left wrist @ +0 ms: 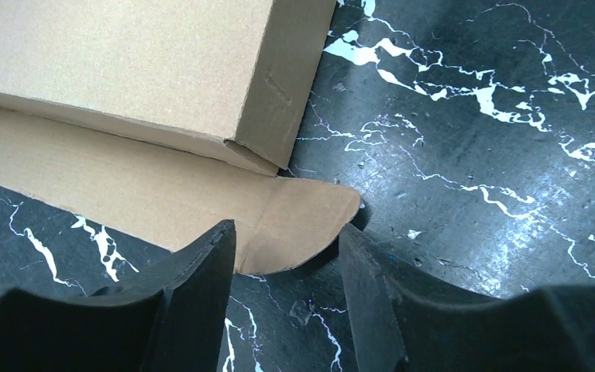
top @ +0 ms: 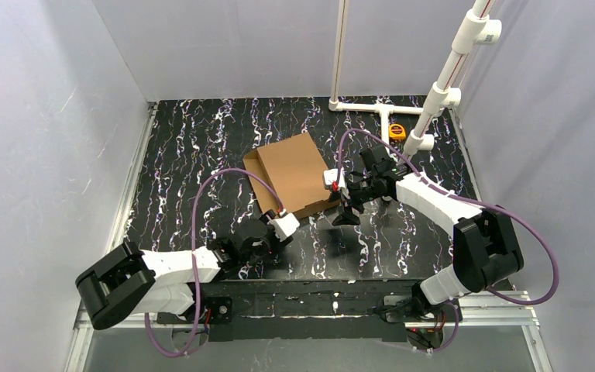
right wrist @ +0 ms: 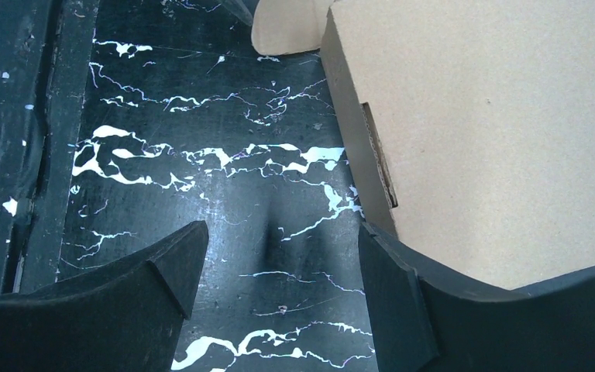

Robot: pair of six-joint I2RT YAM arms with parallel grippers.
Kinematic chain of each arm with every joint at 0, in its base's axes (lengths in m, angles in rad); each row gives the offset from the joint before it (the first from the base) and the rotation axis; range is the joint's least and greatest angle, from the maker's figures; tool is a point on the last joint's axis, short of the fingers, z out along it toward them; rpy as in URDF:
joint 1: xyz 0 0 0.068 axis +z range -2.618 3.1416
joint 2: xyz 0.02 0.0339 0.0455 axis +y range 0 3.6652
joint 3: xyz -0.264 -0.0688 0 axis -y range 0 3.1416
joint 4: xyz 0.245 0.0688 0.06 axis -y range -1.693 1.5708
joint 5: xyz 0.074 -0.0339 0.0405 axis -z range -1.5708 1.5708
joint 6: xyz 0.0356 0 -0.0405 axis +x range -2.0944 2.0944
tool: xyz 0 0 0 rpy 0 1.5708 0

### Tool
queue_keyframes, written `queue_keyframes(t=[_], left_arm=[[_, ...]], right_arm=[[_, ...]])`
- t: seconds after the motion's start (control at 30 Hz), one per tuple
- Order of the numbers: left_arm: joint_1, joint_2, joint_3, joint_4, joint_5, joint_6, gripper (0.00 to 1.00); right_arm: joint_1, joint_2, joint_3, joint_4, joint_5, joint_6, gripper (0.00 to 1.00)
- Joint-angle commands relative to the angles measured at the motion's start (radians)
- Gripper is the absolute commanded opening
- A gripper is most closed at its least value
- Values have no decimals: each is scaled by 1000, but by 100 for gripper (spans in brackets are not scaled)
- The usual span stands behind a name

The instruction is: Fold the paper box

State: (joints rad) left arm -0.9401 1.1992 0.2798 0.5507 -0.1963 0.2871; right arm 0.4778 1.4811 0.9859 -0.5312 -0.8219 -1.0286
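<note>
The paper box (top: 293, 172) is a brown cardboard mailer, partly closed into a shallow box, in the middle of the table. A flap with a rounded tab (left wrist: 304, 221) lies flat on the table along its left side. My left gripper (top: 282, 225) is open at the box's near corner, and in the left wrist view (left wrist: 287, 242) the tab's end lies between its fingertips. My right gripper (top: 346, 195) is open and empty at the box's right side. In the right wrist view (right wrist: 279, 242) the box wall (right wrist: 372, 155) lies beside the right finger (right wrist: 395, 287).
A white PVC pipe frame (top: 372, 105) stands at the back right, with a slanted pipe (top: 453, 66) rising from it. A yellow tape measure (top: 397, 130) lies beside it. Grey walls close the table on three sides.
</note>
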Motion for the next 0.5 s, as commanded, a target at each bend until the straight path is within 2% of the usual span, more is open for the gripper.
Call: queue_keyframes(t=[0.0, 0.13, 0.33, 0.47], left_arm=[[-4, -10, 15, 48, -58, -6, 48], [-3, -48, 0, 46, -65, -15, 46], [-3, -159, -55, 46, -11, -12, 59], [-3, -126, -47, 48, -8, -19, 64]], right_arm=[[-2, 7, 12, -23, -27, -21, 79], [-2, 12, 14, -29, -26, -24, 79], [-2, 17, 16, -34, -30, -26, 79], [-2, 21, 19, -39, -31, -27, 79]])
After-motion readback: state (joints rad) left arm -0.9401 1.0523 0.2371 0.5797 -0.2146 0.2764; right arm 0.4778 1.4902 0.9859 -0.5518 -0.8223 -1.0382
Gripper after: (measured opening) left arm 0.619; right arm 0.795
